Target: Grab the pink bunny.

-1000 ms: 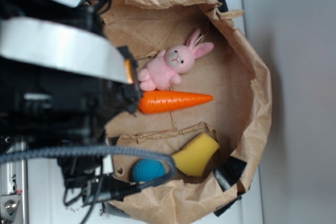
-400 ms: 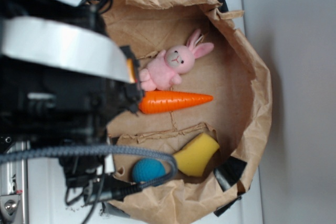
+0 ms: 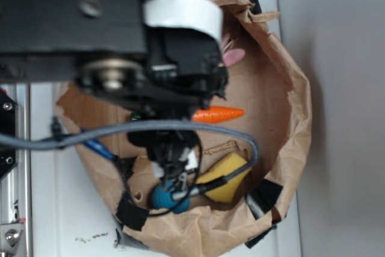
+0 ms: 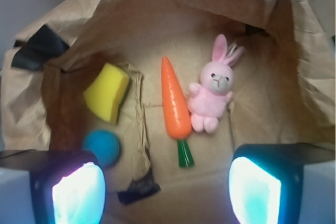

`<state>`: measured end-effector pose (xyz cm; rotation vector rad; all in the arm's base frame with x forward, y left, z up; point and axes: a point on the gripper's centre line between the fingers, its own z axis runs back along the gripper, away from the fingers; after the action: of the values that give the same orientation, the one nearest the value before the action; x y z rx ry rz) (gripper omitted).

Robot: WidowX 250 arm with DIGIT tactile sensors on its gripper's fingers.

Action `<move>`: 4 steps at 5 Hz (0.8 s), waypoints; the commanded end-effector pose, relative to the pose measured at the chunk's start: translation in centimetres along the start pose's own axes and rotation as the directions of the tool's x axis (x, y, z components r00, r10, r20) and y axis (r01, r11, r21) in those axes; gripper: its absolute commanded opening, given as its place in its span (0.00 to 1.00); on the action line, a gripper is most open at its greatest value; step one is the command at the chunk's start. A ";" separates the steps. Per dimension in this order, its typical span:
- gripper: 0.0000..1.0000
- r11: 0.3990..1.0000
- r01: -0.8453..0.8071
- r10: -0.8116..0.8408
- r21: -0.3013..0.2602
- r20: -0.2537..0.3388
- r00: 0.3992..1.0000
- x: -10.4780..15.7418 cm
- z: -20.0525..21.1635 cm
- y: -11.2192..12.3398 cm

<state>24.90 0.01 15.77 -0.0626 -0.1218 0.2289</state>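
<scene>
Wrist view: the pink bunny lies face-up on the floor of a crumpled brown paper bag, ears toward the far wall, right of centre. Just beside it, to its left and roughly parallel, lies an orange carrot with its green stem toward the camera; whether the two touch cannot be told. Farther left sit a yellow sponge block and, nearer the camera, a blue ball. The two fingers of the gripper stand spread wide apart at the lower corners of the view, holding nothing, above the bag's floor and short of the bunny. Exterior view: the arm covers most of the bag, leaving only the bunny's ears, the carrot's tip and parts of the sponge and ball exposed. The bag rests on a white surface.
</scene>
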 end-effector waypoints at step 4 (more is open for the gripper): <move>1.00 0.980 -0.191 0.181 0.054 0.146 0.972 5.3 -7.9 3.3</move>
<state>30.01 3.21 7.23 0.0118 -0.2121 0.4137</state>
